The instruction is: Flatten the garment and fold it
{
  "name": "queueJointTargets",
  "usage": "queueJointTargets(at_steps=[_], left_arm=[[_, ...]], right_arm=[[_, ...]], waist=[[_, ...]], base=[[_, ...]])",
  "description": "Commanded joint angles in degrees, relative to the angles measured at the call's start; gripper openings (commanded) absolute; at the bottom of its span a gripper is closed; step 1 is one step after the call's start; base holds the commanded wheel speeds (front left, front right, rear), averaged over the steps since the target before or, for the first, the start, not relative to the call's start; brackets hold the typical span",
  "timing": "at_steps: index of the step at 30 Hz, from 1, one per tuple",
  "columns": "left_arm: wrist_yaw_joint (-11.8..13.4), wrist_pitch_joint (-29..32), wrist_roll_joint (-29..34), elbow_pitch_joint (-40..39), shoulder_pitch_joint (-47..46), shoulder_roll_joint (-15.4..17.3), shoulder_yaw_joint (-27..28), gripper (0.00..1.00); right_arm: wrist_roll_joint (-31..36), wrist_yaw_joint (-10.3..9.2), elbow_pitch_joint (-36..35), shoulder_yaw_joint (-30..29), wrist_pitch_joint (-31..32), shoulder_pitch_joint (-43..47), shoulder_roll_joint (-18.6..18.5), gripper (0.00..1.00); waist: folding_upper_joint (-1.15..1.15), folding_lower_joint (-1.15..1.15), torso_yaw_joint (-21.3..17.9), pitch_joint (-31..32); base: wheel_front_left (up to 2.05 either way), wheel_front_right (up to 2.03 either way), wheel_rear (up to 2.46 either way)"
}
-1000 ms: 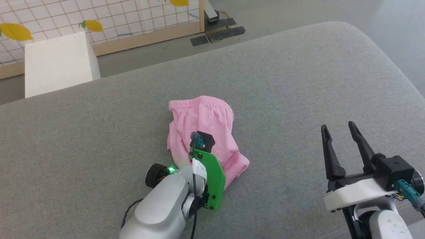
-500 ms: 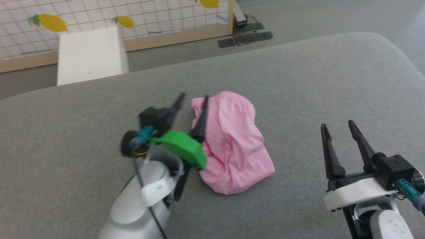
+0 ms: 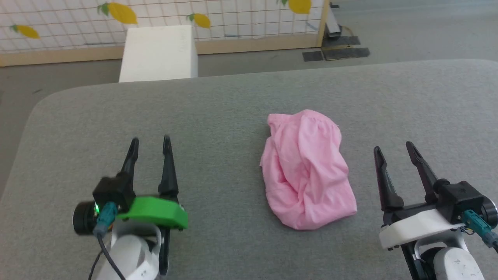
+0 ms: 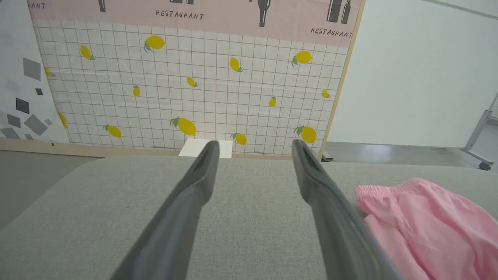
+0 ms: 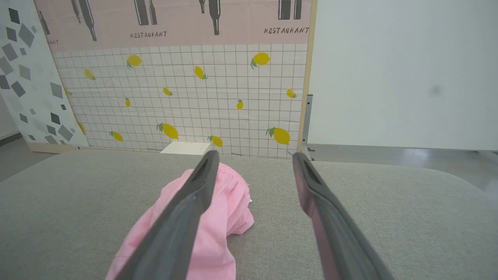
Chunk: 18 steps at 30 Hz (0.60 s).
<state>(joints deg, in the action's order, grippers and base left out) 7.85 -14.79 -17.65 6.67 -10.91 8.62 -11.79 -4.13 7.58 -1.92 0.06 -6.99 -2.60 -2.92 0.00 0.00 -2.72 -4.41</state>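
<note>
Now left fingers (image 3: 168,167) off garment (image 3: 307,171), spread apart, withdrawn lower left.

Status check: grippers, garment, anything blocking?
Left gripper open, empty, left of the garment. Right gripper open, empty, right of it. It lies bunched on the grey surface, neither flat nor folded. Nothing in the way.

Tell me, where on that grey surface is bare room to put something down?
Bare: the stretch between left gripper and pink garment, and the far strip behind the garment toward the white box. Tight: the gap between garment and right gripper.
</note>
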Motion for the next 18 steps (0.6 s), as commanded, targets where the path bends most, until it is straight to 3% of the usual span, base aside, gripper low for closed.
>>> queueJointTargets(at_steps=[1, 13, 18], left_arm=[[-0.2, -0.2, 1.2, -0.4, 1.7, -0.6, 0.6, 1.00], [-3.1, -0.2, 5.0, -3.3, 9.3, -4.2, 6.7, 1.00], [-4.3, -0.2, 5.9, -3.4, 9.3, -5.1, 7.5, 1.00]], right_arm=[[0.1, -0.09, -0.1, 0.1, 0.1, 0.5, 0.0, 1.00], [0.8, -0.09, 0.8, 2.2, 1.9, 1.4, 0.0, 1.00], [0.9, -0.09, 3.6, 10.5, 6.9, 0.5, -1.4, 1.00]], waist=[[0.00, 0.00, 1.9, 0.0], [0.00, 0.00, 4.4, 1.0], [0.00, 0.00, 5.1, 0.7]], base=[[0.00, 0.00, 0.00], [0.00, 0.00, 0.00], [0.00, 0.00, 0.00]])
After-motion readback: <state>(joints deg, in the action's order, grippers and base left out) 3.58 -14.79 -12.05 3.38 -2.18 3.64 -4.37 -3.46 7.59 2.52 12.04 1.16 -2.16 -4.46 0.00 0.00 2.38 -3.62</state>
